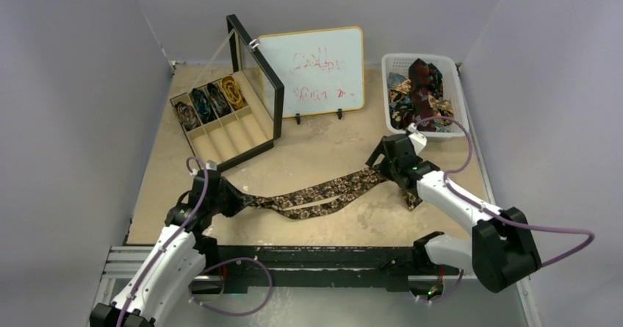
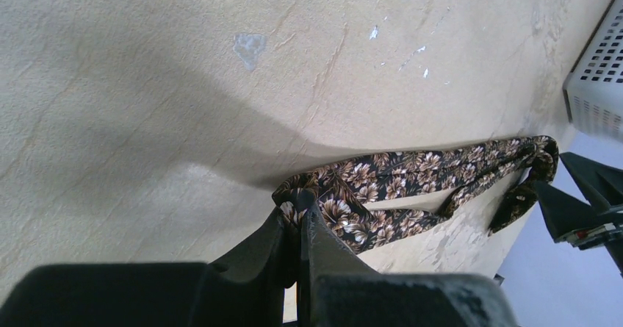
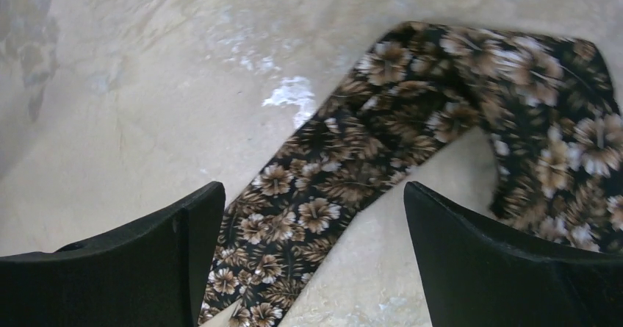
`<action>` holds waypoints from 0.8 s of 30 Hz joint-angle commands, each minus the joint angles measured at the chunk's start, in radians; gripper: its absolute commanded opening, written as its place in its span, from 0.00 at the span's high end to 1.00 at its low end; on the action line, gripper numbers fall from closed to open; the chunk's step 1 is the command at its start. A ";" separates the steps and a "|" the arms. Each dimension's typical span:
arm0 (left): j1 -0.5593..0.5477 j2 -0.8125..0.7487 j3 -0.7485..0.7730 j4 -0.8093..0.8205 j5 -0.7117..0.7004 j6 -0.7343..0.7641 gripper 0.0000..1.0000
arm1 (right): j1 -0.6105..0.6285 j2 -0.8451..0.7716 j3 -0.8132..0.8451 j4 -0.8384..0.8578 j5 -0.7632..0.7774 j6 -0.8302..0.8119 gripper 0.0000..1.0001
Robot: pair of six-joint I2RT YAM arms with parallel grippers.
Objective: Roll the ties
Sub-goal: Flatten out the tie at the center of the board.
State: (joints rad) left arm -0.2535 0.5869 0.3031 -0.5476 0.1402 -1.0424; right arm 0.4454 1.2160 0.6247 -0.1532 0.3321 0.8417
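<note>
Tie [image 1: 323, 193], brown floral on dark, lies unrolled across the middle of the bench [image 1: 323, 147], running from near left up toward the right. It looks doubled: two strands run side by side, parted slightly near the middle. At the right end the fabric bends over and a short piece drops back toward the near edge.

Left pincer [image 1: 241, 199] is pressed together, pinching the tie's left end. In the wrist view the fabric [image 2: 411, 173] bunches up between the fingertips of the left pincer [image 2: 300, 213], and the rest trails off flat on the bench.

Right pincer [image 1: 388, 171] is low over the right end, by the bend. Wrist view: the right pincer [image 3: 312, 191] is spread wide, one finger each side of a strand of the tie [image 3: 330, 187], gripping nothing. Can't tell if the tips touch the bench.

Box [image 1: 250, 132] at back left has its lid up. Four rolls [image 1: 209, 99] sit in its far row of compartments, one each; the near row holds nothing visible. Whiteboard [image 1: 312, 70] with red scribble stands at back centre. Basket [image 1: 457, 95], white, at back right holds loose ties [image 1: 422, 92] in a heap, well apart from the tie on the bench.
</note>
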 commanded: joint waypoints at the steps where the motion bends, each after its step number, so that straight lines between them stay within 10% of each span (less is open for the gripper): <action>1: 0.003 0.011 0.046 -0.011 -0.034 0.019 1.00 | -0.051 -0.055 -0.021 -0.096 0.048 0.158 0.08; 24: 0.004 0.043 0.115 -0.114 -0.268 -0.041 1.00 | -0.067 0.078 0.137 -0.303 0.308 0.159 0.02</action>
State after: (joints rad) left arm -0.2535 0.6220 0.3653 -0.6418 -0.0502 -1.0679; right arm 0.3840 1.2709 0.7223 -0.4385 0.5510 1.0481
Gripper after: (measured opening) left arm 0.027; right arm 0.974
